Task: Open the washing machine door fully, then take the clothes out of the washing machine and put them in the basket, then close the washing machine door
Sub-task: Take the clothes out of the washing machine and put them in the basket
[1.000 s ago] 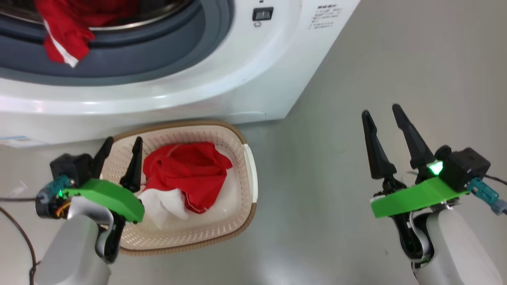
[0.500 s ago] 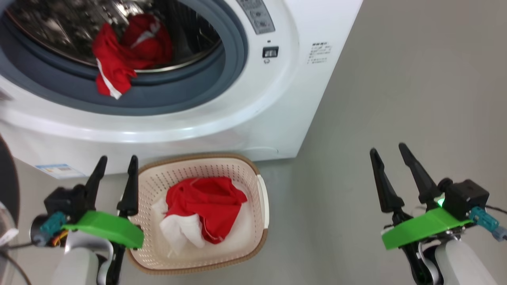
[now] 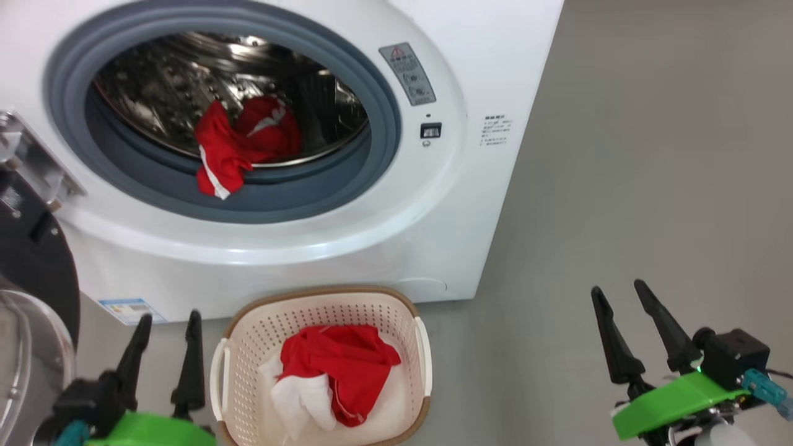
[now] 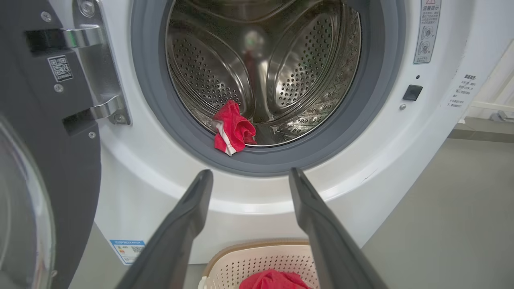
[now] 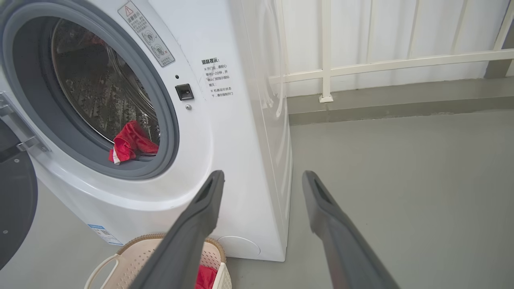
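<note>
The white washing machine (image 3: 471,204) stands with its door (image 3: 31,272) swung open at the left, black rim and glass showing. A red garment with white trim (image 3: 238,148) lies at the drum's front, draped over the grey gasket (image 4: 232,130) (image 5: 128,144). On the floor in front sits the cream basket (image 3: 248,347), holding a red and white garment (image 3: 334,384). My left gripper (image 3: 166,319) is open and empty, just left of the basket. My right gripper (image 3: 619,291) is open and empty, over bare floor to the right.
Grey floor (image 3: 650,155) spreads to the right of the machine. A white railing and wall (image 5: 361,64) stand behind it. The open door (image 4: 36,160) and its hinge (image 4: 96,72) take up the room at the left. A blue label (image 3: 127,308) marks the machine's lower front.
The head camera has tilted up, so the drum opening and the door came into view and the basket slid down the picture. Both grippers stay open and now sit lower in the picture.
</note>
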Robot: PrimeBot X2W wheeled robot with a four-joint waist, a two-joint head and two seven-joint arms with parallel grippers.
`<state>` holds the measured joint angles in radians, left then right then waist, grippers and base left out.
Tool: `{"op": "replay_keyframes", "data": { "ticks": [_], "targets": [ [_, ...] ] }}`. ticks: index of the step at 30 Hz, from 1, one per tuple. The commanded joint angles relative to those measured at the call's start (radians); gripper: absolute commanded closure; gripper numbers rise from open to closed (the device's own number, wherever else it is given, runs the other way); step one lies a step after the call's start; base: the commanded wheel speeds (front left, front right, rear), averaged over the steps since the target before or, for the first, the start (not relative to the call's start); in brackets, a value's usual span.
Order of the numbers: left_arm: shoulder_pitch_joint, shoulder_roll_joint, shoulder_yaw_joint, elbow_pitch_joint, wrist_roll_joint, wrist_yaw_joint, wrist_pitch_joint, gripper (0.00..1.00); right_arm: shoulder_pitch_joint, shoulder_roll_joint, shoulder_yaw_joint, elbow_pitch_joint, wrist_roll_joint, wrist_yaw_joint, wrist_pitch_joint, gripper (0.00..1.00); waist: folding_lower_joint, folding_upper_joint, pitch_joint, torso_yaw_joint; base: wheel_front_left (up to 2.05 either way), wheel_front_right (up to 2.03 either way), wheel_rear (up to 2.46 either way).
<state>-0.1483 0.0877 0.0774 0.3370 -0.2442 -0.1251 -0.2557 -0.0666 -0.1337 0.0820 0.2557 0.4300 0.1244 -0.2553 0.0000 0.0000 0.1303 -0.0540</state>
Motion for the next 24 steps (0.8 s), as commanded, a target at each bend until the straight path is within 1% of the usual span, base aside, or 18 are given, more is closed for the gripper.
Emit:
{"op": "replay_keyframes", "data": {
  "ticks": [1, 6, 10, 18, 24],
  "targets": [
    [0.018, 0.013, 0.045, -0.041, 0.011, -0.006, -0.006, 0.0, 0.008, -0.019, 0.019, -0.023, 0.004, 0.006, -0.006, 0.0, 0.0, 0.0, -0.028, 0.004, 0.0, 0.0, 0.0],
    [0.1, -0.001, 0.072, -0.11, 0.019, -0.006, -0.006, 0.0, 0.031, -0.024, 0.012, -0.029, 0.008, 0.006, -0.006, 0.0, 0.0, 0.0, -0.042, 0.002, 0.0, 0.0, 0.0],
    [0.136, -0.01, 0.08, -0.149, 0.026, -0.006, -0.006, 0.0, 0.043, -0.027, 0.006, -0.033, 0.01, 0.006, -0.006, 0.0, 0.0, 0.0, -0.042, 0.003, 0.0, 0.0, 0.0],
    [0.148, -0.018, 0.084, -0.181, 0.029, -0.006, -0.006, 0.0, 0.04, -0.021, -0.001, -0.038, 0.006, 0.006, -0.006, 0.0, 0.0, 0.0, -0.029, -0.001, 0.0, 0.0, 0.0],
    [0.136, -0.021, 0.078, -0.178, 0.029, -0.006, -0.006, 0.0, 0.032, -0.012, -0.005, -0.042, 0.003, 0.006, -0.006, 0.0, 0.0, 0.0, -0.011, -0.003, 0.0, 0.0, 0.0]
  ]
}}
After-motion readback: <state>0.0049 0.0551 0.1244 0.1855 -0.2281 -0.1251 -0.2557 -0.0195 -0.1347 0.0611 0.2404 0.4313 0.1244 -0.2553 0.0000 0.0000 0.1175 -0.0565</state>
